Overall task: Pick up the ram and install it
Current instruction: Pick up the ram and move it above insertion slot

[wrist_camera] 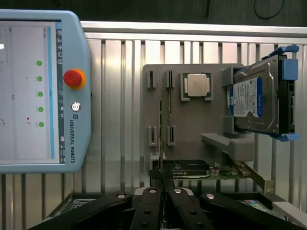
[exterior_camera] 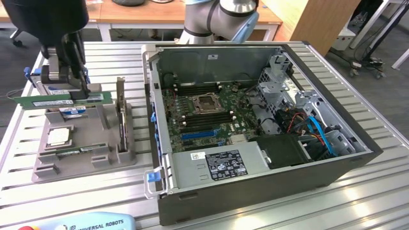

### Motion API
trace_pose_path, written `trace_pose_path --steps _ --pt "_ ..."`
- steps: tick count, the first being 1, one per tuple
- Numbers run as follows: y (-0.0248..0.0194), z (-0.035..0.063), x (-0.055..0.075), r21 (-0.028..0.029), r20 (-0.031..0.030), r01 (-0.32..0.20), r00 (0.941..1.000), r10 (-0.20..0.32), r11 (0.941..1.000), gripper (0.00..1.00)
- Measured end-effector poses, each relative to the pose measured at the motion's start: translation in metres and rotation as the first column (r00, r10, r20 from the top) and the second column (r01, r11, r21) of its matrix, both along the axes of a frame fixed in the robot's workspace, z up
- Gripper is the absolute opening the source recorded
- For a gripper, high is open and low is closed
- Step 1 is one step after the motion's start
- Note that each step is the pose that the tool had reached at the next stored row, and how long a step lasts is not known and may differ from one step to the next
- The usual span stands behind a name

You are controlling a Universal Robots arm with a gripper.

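Your hand [exterior_camera: 69, 91] is clamped tight on the ram [exterior_camera: 61, 100]. It grips the middle of the long upper edge, so the green stick hangs level with both ends jutting free past the fingers. From the wrist you see the ram [wrist_camera: 162, 120] edge-on, a thin line running out from the hand [wrist_camera: 163, 184].

Directly beneath the hand sits the grey fixture [exterior_camera: 83, 160], and the ram appears lifted clear of its slots. A second stick [exterior_camera: 76, 151] lies in the fixture, with the silver processor chip [wrist_camera: 197, 85] beside it. The hard drive [wrist_camera: 252, 103] stands on edge just behind the held ram.

Watch the upright card [exterior_camera: 120, 110] standing in the fixture: one end of the ram is near its edge, with only a narrow gap. Beyond that card, well apart from the hand, rises the near wall of the open computer case [exterior_camera: 255, 191]. The motherboard [exterior_camera: 204, 112] lies below the rim.

The other end of the ram overhangs bare bench [exterior_camera: 364, 201] slats with free space around it. The teach pendant [wrist_camera: 43, 91] lies flat beside the fixture.
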State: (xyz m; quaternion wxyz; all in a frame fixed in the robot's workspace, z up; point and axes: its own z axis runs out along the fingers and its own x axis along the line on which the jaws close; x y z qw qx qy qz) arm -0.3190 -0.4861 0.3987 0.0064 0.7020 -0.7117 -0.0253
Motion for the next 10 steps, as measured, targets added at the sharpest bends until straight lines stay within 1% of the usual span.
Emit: trace_pose_path --steps 10 --pt "0.0 0.0 0.029 0.0 0.0 0.0 1.0 0.0 1.0 0.12"
